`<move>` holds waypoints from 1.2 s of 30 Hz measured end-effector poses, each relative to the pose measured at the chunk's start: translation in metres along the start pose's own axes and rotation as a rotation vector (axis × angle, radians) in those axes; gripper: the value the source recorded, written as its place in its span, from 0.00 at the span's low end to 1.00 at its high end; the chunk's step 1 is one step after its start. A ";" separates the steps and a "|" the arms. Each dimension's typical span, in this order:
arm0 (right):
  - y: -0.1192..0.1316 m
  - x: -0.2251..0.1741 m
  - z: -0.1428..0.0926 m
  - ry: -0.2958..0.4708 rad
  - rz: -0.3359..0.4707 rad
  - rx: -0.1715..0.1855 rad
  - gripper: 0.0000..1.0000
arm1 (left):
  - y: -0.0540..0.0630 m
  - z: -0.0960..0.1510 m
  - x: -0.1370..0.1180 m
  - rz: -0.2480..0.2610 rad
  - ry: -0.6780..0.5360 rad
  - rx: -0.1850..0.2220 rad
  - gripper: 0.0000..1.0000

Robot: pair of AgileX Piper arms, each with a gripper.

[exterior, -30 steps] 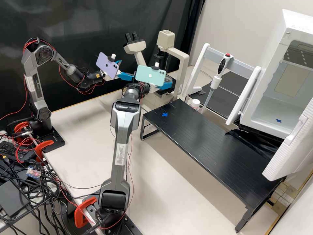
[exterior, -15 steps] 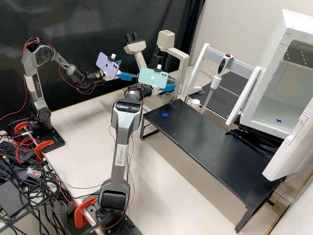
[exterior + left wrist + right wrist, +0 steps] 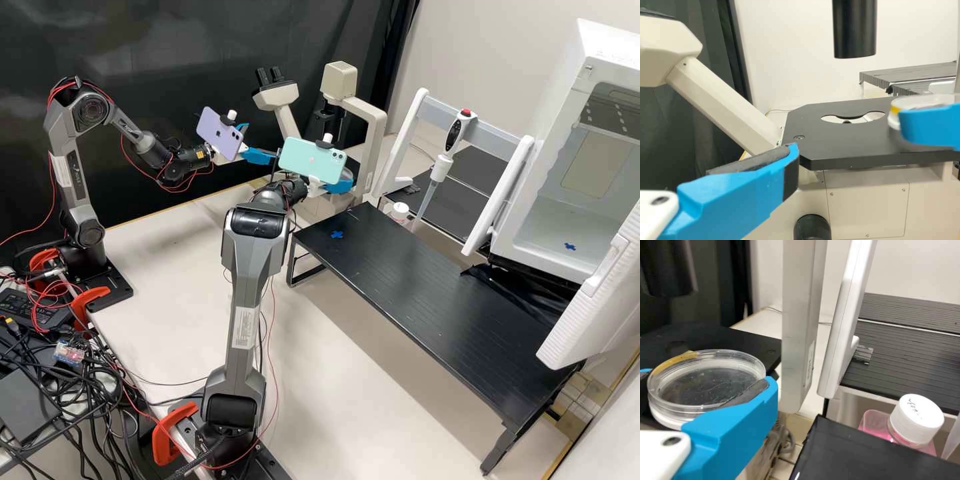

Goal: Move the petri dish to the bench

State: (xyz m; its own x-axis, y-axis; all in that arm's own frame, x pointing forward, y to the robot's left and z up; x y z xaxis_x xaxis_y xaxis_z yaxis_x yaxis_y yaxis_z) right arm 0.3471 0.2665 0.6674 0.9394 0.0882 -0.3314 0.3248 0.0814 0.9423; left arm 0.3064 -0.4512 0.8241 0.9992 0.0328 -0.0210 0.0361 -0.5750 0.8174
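In the high view there are two arms, each carrying one phone: a purple one [image 3: 220, 133] on the left gripper [image 3: 261, 141], a green one [image 3: 311, 160] on the right gripper [image 3: 339, 185]. The left jaws stand wide, with nothing between them; both grippers are by the one microscope [image 3: 365, 120], which has two eyepieces [image 3: 269, 75]. Three orange clamps [image 3: 172, 433] sit around the arm bases. One blue cross [image 3: 337, 234] marks the black bench [image 3: 427, 300], and a second [image 3: 570, 247] lies inside the single open incubator [image 3: 560, 220]. One pipette [image 3: 452, 150] stands upright beyond the bench, near one white-capped bottle [image 3: 400, 212].

In the left wrist view, one of the left gripper's own two blue fingers [image 3: 735, 200] is seen, bare of any load. Ahead is one black stage [image 3: 840, 135] with one rounded opening, one black cylinder [image 3: 855, 27] above it and one dark knob [image 3: 812, 227] below. The one petri dish [image 3: 912, 102] is near the stage's edge, beside one blue finger of the right gripper.

In the right wrist view, the right jaws are closed on that dish, one finger to each side. It is clear and round, with one strip of yellow tape [image 3: 675, 361] at its rim. The one bottle beyond the bench's corner holds pink liquid.
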 end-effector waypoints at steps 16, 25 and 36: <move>0.016 -0.074 0.041 0.036 0.087 0.016 0.00 | 0.000 0.000 0.000 0.000 0.000 0.000 1.00; 0.012 -0.087 0.091 -0.050 0.148 -0.002 0.00 | 0.000 0.000 0.000 0.000 0.000 0.000 1.00; 0.008 -0.102 0.123 -0.093 0.205 -0.041 0.00 | 0.000 0.000 0.000 0.000 0.000 0.000 1.00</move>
State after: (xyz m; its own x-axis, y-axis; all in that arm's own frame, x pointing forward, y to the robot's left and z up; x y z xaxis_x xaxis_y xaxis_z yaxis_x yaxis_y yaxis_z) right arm 0.2670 0.1364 0.7145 0.9920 0.0150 -0.1256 0.1232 0.1117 0.9861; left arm 0.3064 -0.4512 0.8241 0.9992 0.0328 -0.0210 0.0361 -0.5750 0.8174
